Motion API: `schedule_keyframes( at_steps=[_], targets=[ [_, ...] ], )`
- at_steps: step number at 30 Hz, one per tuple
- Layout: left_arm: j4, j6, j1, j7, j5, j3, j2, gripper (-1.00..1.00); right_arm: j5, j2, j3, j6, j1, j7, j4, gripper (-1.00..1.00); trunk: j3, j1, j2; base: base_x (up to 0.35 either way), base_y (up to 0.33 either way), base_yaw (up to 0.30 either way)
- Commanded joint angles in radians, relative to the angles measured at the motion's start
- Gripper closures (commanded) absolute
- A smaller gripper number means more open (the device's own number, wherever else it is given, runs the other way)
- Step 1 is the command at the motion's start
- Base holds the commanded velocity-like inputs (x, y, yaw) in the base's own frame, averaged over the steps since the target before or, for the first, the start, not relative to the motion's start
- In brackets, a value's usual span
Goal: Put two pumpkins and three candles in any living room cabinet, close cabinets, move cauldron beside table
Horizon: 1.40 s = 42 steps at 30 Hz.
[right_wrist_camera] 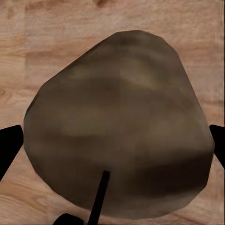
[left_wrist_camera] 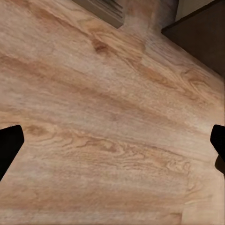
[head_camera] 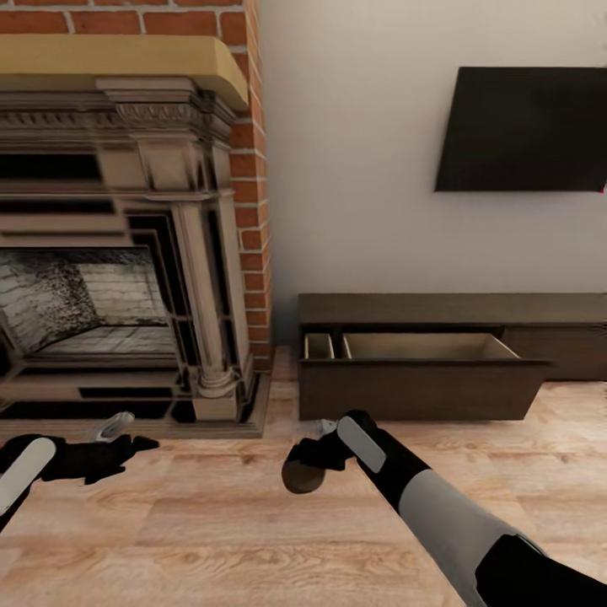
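My right gripper hangs low over the wood floor in front of the cabinet, shut on a tan-brown candle. In the right wrist view the candle spans the gap between the two dark fingertips, and a thin dark wick shows on it. The long dark brown cabinet stands against the wall with one drawer pulled out, its pale inside showing nothing. My left gripper is open and empty at the left, over bare floor by the fireplace hearth. Pumpkins, cauldron and table are out of view.
A brick fireplace with a carved surround and raised hearth takes up the left. A dark TV hangs on the wall above the cabinet. In the left wrist view, wood floor lies under the open gripper.
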<state>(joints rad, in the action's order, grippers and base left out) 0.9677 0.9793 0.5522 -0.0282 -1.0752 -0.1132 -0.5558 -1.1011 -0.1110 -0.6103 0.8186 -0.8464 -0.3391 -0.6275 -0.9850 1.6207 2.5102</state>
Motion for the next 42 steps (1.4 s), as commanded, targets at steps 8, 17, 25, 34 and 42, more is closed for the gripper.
schedule_keyframes(
  at_steps=[8, 17, 25, 34, 42],
  targets=[
    [0.145, 0.002, 0.001, 0.236, 0.002, -0.001, 0.113, -1.0, -0.024, 0.029, 0.091, 0.109, 0.0, -0.216, -0.164, 1.0, -0.01, 0.0, 0.001, 0.076, -0.317, -0.017],
    [0.331, 0.008, 0.006, 0.489, -0.009, 0.005, 0.191, -1.0, -0.024, 0.027, 0.113, 0.16, 0.0, -0.272, -0.196, 1.0, -0.024, 0.0, 0.001, 0.133, -0.306, 0.098],
    [0.361, 0.009, 0.006, 0.511, -0.002, 0.004, 0.198, -1.0, -0.026, 0.031, 0.125, 0.162, 0.0, -0.273, -0.197, 1.0, -0.037, 0.0, 0.001, 0.186, -0.287, 0.061],
    [0.424, 0.008, 0.006, 0.513, -0.003, -0.003, 0.203, -1.0, -0.024, 0.034, 0.241, 0.216, 0.0, -0.271, -0.198, 1.0, -0.051, 0.0, 0.001, 0.032, -0.311, 0.002],
    [0.433, 0.007, 0.006, 0.514, -0.006, -0.001, 0.207, -1.0, -0.016, 0.034, 0.244, 0.214, 0.0, -0.271, -0.198, 1.0, -0.064, 0.0, 0.001, 0.0, -0.318, 0.0]
  ],
)
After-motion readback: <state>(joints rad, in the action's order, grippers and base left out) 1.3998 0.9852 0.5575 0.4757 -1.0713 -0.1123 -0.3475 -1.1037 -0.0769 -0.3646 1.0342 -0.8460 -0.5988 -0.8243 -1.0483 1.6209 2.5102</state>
